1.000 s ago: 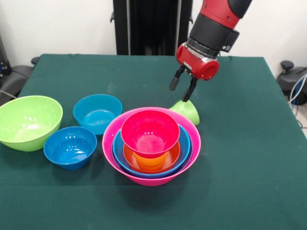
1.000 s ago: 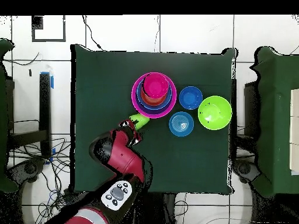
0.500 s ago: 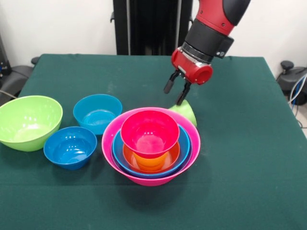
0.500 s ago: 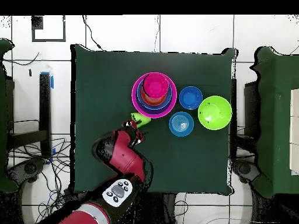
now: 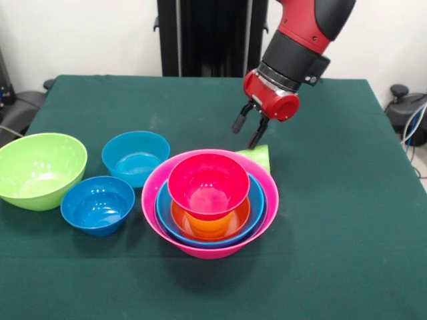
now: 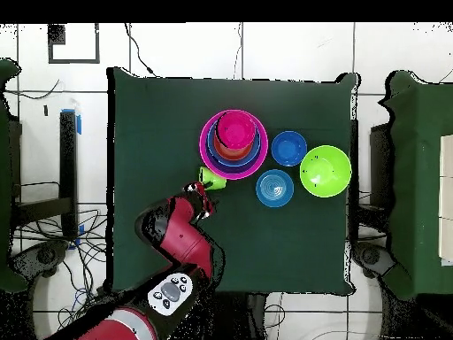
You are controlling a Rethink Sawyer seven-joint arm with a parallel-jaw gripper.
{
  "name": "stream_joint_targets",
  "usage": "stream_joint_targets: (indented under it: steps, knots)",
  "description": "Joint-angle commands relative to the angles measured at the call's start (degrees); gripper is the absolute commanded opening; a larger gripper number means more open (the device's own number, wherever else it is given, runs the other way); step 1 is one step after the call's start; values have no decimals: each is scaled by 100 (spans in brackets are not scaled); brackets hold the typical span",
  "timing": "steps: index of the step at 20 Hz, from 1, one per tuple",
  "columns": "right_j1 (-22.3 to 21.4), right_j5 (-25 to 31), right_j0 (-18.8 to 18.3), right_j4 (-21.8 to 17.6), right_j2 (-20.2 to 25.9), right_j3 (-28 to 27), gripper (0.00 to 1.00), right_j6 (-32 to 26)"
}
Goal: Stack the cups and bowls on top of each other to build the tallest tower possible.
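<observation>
The tower (image 5: 210, 200) stands mid-table: a big pink bowl (image 5: 267, 207) holds a blue bowl (image 5: 257, 200), an orange bowl (image 5: 243, 217) and a red-pink bowl (image 5: 209, 181) on top. It also shows in the overhead view (image 6: 233, 142). A lime green cup (image 5: 260, 158) lies on its side just behind the tower, partly hidden by the pink rim; it also shows in the overhead view (image 6: 211, 178). My gripper (image 5: 248, 131) hangs open and empty just above this cup, and shows in the overhead view (image 6: 202, 192). The orange cup is partly visible under the red-pink bowl.
A big lime green bowl (image 5: 40, 168) sits at the left, with a sky blue bowl (image 5: 135, 157) and a dark blue bowl (image 5: 97, 203) between it and the tower. In the overhead view they lie right of the tower: green (image 6: 325, 170), blue (image 6: 288, 148), teal (image 6: 274, 188).
My gripper came down slightly, staying open. The lime green cup has shifted closer against the back of the pink bowl and shows less of itself.
</observation>
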Motion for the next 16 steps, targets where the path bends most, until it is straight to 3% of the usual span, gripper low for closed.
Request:
stream_joint_targets:
  steps: [1, 7, 12, 16]
  knots:
    - [106, 451, 286, 550, 534, -187, 100, 1438]
    - [5, 756, 453, 693, 350, -124, 100, 1285]
    - [24, 1381, 762, 754, -124, -211, 100, 1326]
    - [162, 1242, 702, 794, -39, -366, 100, 1383]
